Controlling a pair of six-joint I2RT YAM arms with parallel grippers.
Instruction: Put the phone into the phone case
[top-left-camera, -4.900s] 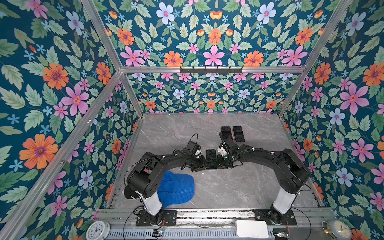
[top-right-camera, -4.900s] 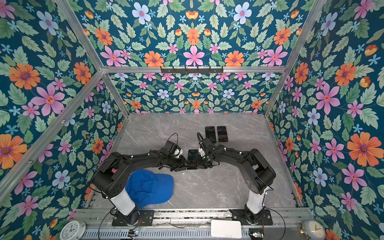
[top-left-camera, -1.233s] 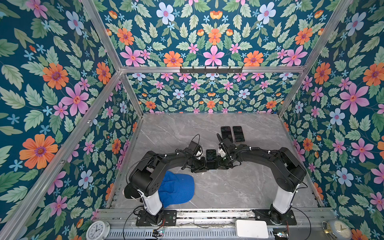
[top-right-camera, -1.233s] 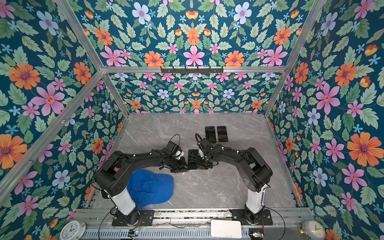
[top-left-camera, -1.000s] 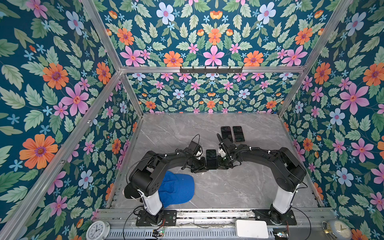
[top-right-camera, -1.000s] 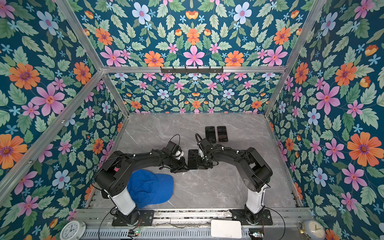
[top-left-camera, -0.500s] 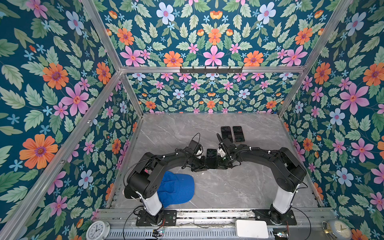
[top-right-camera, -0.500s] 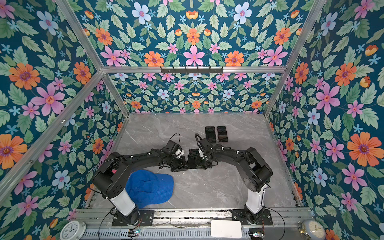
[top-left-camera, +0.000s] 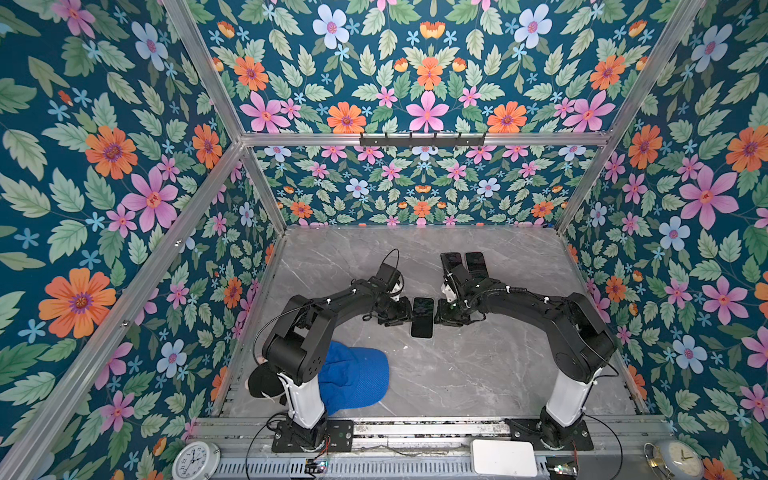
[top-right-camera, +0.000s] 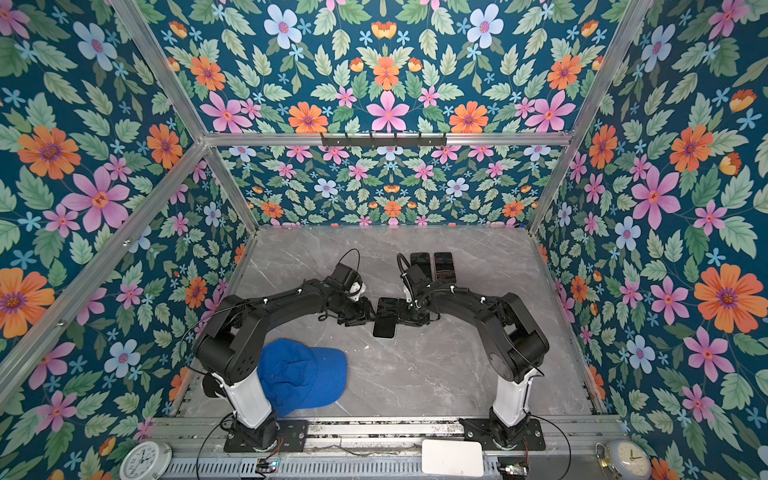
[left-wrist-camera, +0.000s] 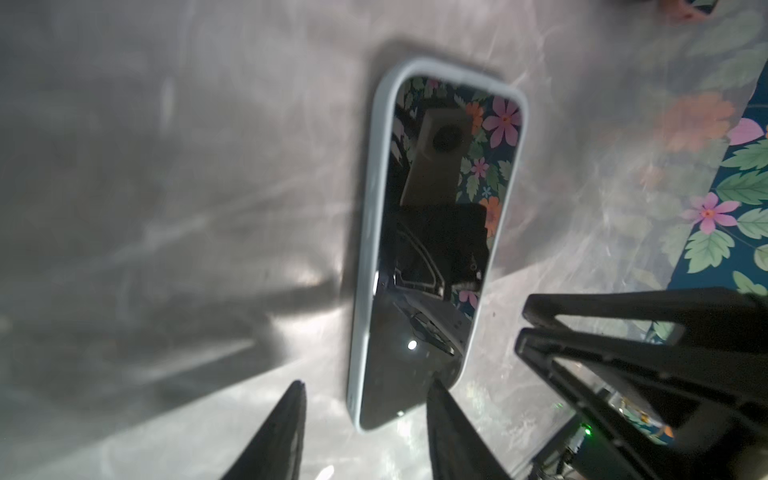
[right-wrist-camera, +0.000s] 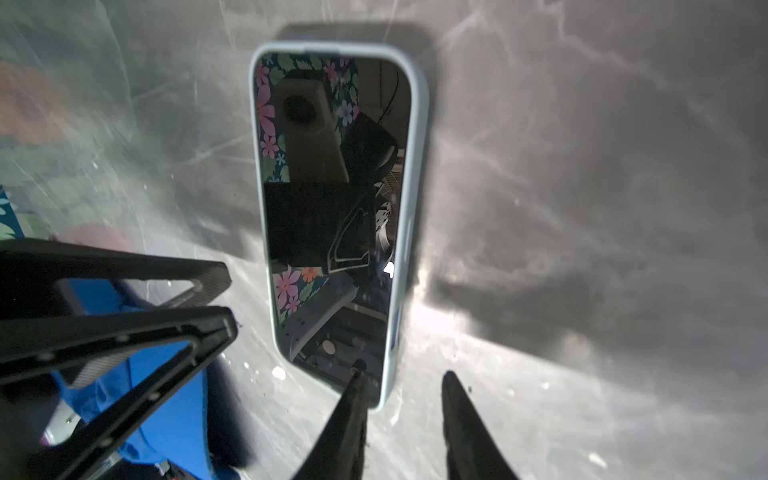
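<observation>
Plainly unclenched at the left gripper: jaws apart, astride one long edge of the phone near a corner, one fingertip over the glass, the other outside the rim, clamping nothing. Likewise slack at the right gripper, parted astride the phone's opposite long edge. Set either side of the phone, probably to pinch each edge down into its shell. Lying flat and screen up inside the pale blue phone case, rim showing all round, so seemingly seated already. Under the phone, grey marble tabletop. Beyond the phone, two dark handsets side by side; nearer than the phone, by the left arm's base, a blue cap.
</observation>
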